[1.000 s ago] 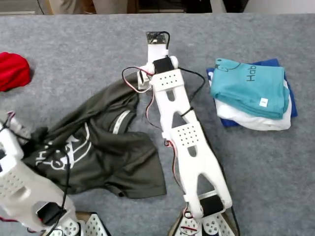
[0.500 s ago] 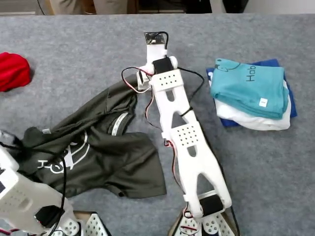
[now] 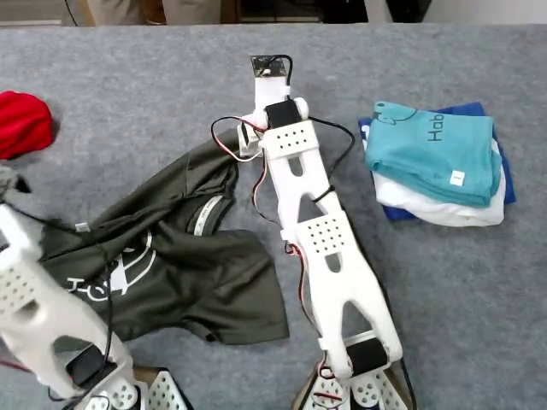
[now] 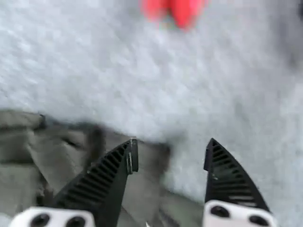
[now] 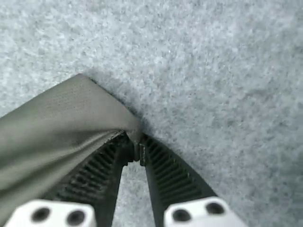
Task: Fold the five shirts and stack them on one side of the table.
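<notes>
- Your right hand (image 5: 138, 146) pinches the shirt (image 3: 179, 265) at its 1 o'clock corner; it lies rumpled at the counter's (image 3: 128, 68) 8 o'clock.
- Your left hand (image 4: 171, 153), spread at its 9 o'clock edge, may close beside the cloth and miss.

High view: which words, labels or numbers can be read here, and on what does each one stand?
On the teal shirt: dark letters, cut off by the fold; no whole word reads.
On its small white tag: too small to read.
On the dark shirt: white print, crumpled; unreadable.
On its neck band: too small to read.
</notes>
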`<move>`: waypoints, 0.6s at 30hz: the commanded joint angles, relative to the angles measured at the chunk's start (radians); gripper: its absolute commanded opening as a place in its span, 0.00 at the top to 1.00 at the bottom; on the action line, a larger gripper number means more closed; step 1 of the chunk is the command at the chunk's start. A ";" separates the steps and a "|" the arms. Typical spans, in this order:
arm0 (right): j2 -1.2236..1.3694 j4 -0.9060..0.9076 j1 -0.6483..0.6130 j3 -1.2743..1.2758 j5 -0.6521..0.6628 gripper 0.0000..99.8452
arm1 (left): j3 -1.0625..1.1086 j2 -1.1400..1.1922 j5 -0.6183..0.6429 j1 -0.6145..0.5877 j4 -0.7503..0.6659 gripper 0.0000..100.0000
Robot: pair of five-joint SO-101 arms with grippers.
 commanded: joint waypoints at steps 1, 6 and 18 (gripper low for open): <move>-0.010 -0.014 0.005 -0.024 0.008 1.00 | -0.143 0.065 0.018 0.063 0.072 0.78; 0.007 -0.015 0.004 -0.036 0.008 1.00 | -0.014 0.048 0.015 0.069 0.072 0.78; 0.005 -0.021 0.002 -0.036 0.002 1.00 | 0.278 -0.170 -0.075 0.068 0.071 0.78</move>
